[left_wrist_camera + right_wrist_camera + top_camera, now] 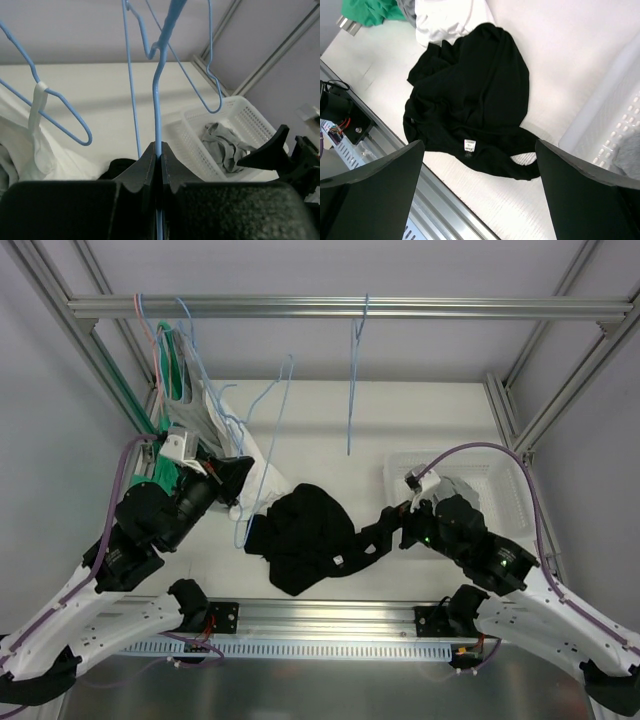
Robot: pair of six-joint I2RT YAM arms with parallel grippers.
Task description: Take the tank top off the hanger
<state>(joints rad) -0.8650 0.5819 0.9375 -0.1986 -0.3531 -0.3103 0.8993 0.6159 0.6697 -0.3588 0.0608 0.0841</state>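
Right wrist view: my right pincer [480, 175] spread wide, black tank top [475, 95] crumpled on table [535, 40] just below it. My left pincer [159, 162] clenched on blue hanger [158, 100] wire. Fabric soft, light, floppy; I'd pinch bunched middle.

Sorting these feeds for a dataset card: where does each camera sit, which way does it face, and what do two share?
Top external: above and behind the bases, looking down on the table; left arm and right arm show.
Left wrist: on the left arm, facing across toward the basket; its jaws shut on a hanger.
Right wrist: on the right arm, looking down on the tank top; its open jaws flank the view.
Shared: top and right wrist show the tank top.
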